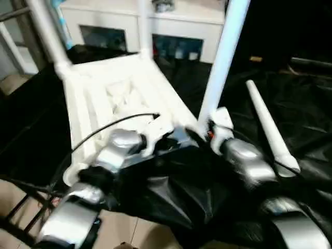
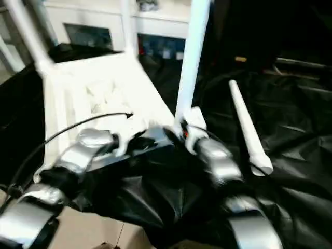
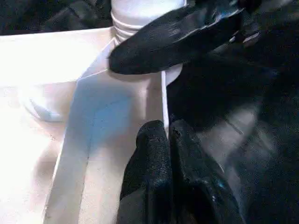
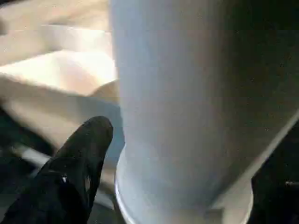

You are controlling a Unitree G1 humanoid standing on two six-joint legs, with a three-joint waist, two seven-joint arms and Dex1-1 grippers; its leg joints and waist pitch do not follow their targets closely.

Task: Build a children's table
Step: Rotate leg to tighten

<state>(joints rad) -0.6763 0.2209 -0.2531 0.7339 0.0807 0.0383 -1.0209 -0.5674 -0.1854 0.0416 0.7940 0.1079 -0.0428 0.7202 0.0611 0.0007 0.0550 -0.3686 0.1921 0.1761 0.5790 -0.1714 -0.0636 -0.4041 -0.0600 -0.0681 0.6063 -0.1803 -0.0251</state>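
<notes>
The white tabletop (image 1: 119, 98) lies upside down on black cloth, ribbed underside up. Three white legs stand in its corner sockets: far left (image 1: 47, 31), far right (image 1: 145, 28) and near right (image 1: 223, 57). A fourth leg (image 1: 270, 129) lies loose on the cloth to the right. My left gripper (image 3: 166, 140) is shut on the tabletop's thin near rim (image 3: 164, 107), close to the near right socket. My right gripper (image 1: 211, 130) holds the base of the near right leg (image 4: 187, 102); one finger (image 4: 84, 149) presses its side, the other is hidden behind the leg.
A white cabinet with glass doors (image 1: 176, 26) stands behind the tabletop. Black cloth (image 1: 306, 93) covers the work surface and hangs over its near edge. Beige floor (image 1: 124, 228) and a dark metal frame (image 1: 21, 207) show at lower left. A black cable (image 1: 98, 132) arcs over my left forearm.
</notes>
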